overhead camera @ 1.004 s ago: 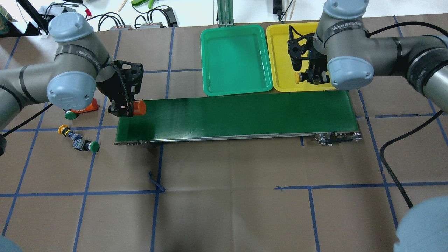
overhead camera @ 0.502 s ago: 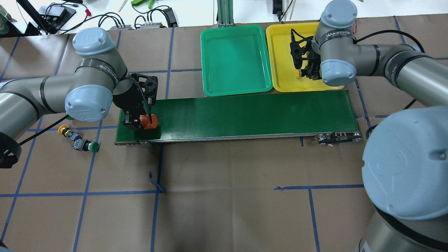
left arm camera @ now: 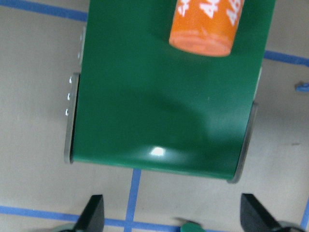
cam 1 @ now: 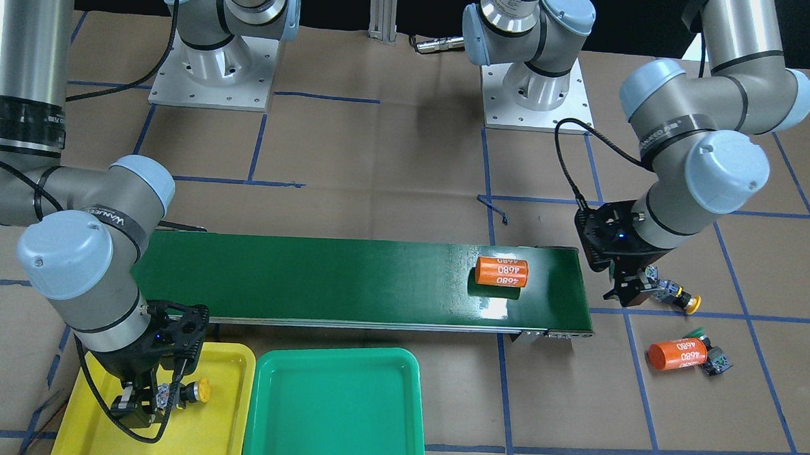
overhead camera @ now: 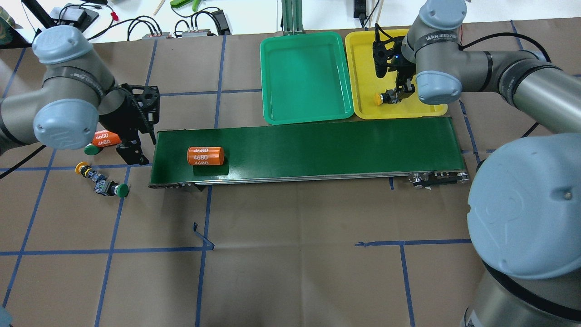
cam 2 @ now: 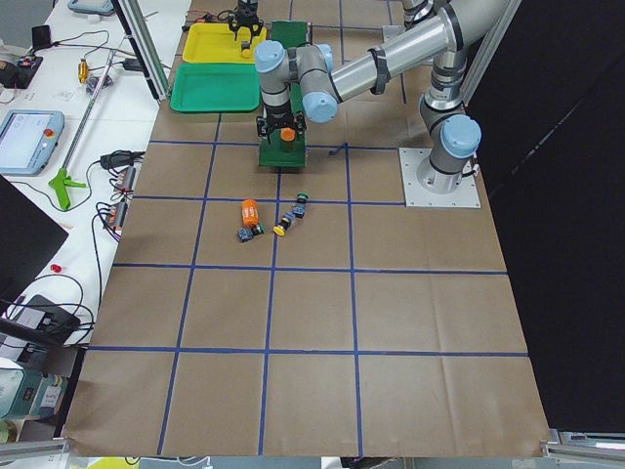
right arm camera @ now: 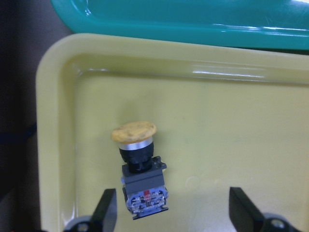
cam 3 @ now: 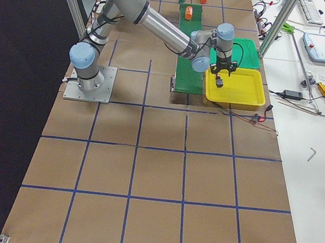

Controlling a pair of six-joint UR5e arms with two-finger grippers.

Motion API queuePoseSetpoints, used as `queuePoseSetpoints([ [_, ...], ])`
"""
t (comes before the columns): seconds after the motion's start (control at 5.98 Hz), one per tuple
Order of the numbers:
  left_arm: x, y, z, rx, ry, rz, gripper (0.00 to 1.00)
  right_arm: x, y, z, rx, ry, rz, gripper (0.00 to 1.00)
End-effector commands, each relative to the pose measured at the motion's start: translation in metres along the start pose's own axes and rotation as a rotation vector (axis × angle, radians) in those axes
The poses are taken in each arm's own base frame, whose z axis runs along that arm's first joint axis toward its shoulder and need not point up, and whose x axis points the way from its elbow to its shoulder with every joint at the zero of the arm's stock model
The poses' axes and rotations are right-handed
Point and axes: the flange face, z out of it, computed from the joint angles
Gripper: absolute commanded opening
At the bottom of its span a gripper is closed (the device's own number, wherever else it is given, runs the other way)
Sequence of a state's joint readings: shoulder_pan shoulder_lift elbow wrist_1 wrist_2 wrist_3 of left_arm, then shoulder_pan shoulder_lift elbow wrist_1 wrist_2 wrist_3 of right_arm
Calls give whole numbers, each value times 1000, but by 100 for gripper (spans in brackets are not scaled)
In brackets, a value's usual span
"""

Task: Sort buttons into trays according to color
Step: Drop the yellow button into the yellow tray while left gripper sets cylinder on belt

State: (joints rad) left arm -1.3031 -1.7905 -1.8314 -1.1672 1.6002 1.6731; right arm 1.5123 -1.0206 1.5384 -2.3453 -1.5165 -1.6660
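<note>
Though the overhead view obscures it, wrist view shows the right tool released astride the yellow button.

A bench covered in brown paper is gridded with blue tape. Along its far side runs a white table strewn with cables and a grey tablet. An aluminium post rises at that edge. On the bench's opposite side stands a black backdrop. The light is even.
</note>
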Motion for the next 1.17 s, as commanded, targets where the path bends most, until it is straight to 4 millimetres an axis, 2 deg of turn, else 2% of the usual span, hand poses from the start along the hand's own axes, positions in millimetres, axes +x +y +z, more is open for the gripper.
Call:
queuePoseSetpoints([
  [0.0,2,55,15,-89,67,145,97,-21,-26,-74,8,-111,63,100],
  [0.17,6,74,18,-131,93,309,97,-46,-69,-116,7,-180,80,100],
  [0.33,10,98,34,-116,90,360,97,-71,-102,-153,5,-221,138,100],
  [0.5,22,101,64,-127,70,428,98,-90,-124,-178,3,-253,130,100],
  [0.67,33,104,82,-142,32,457,98,-112,-139,-190,-1,-306,126,100],
  [0.84,30,107,93,-113,26,449,98,-116,-145,-187,1,-316,136,100],
  [1.0,29,108,116,-52,46,444,96,-119,-146,-183,1,-327,132,100],
])
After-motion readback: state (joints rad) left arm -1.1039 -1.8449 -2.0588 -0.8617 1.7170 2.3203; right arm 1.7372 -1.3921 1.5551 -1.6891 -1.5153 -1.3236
